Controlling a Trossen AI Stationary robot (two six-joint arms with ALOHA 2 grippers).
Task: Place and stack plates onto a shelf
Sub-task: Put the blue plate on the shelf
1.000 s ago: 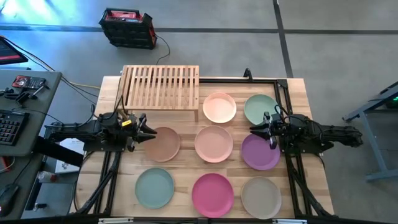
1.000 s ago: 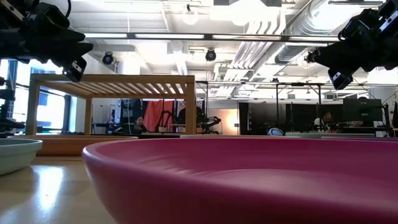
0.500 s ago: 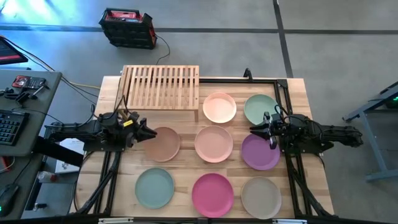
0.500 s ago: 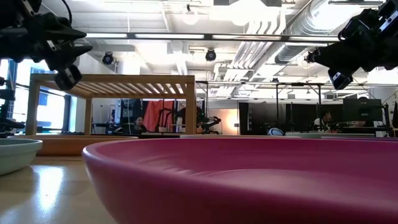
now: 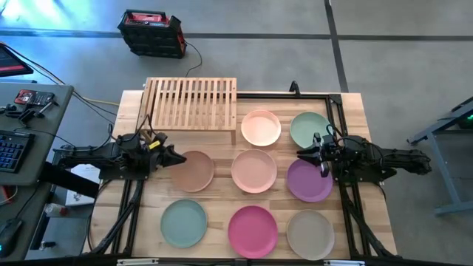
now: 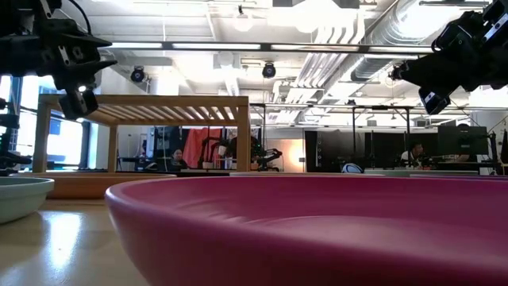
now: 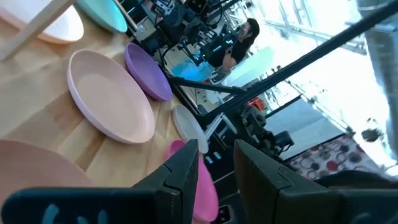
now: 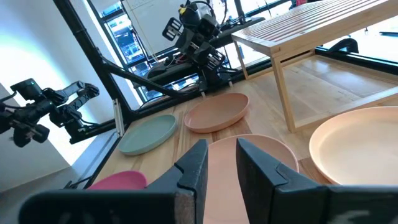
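While the high view lays out all the plates from above, only the low view shows that both grippers hang clear above the table [image 5: 219, 201].

In the high view the left gripper [image 5: 176, 158] is at the left edge of the brown plate [image 5: 195, 171], left of centre. The right gripper [image 5: 304, 155] is right of centre, between the sage plate [image 5: 309, 128] and the purple plate [image 5: 310, 182]. Each wrist view shows that arm's fingers a narrow gap apart with nothing between them.

Compared with a second ago, the left gripper has rolled about its wrist. In the low view its fingers now point nearly level at upper left, above the shelf's left end. The right arm and the plates have not moved.

There are eight plates, one of each colour, each lying singly on the table in three rows:
- top: peach [image 5: 261, 127] and sage
- middle: brown, pink [image 5: 254, 171] and purple
- bottom: teal [image 5: 184, 223], magenta [image 5: 253, 231] and beige [image 5: 310, 234]

The one shelf [image 5: 192, 103] stands at upper left of the table, beside the peach plate.
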